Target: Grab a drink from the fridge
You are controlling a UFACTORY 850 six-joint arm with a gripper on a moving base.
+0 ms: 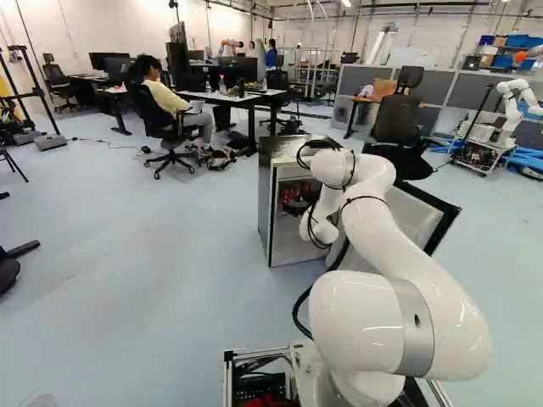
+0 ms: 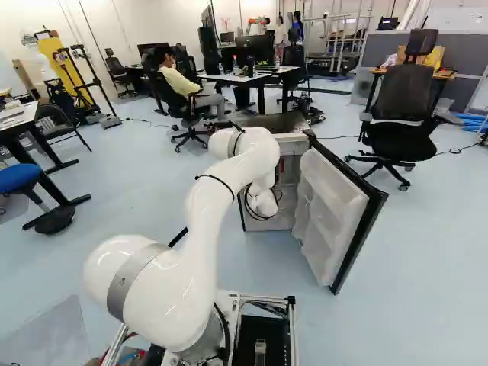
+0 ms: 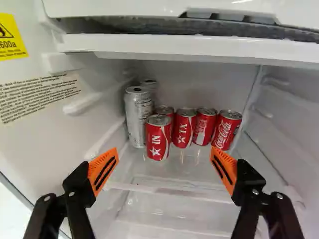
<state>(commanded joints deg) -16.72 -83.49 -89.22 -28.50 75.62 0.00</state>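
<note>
The white arm (image 2: 210,213) reaches to the fridge (image 2: 268,122), whose door (image 2: 329,210) stands open.

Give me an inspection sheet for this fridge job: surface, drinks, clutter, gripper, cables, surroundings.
Surface: pale plastic fridge shelf, bearing the cans.
Job's things: five short red metal cans and two tall silver metal cans, upright at the back.
Clutter: nothing seen among the cans.
Gripper: black two-finger gripper with orange pads, open, facing the cans, holding nothing.
Cables: thick black cable looping beside the white jointed arm; thin black floor cable by the chair.
Surroundings: white-lined, black-edged fridge door standing open; black wheeled office chair beyond it.
</note>
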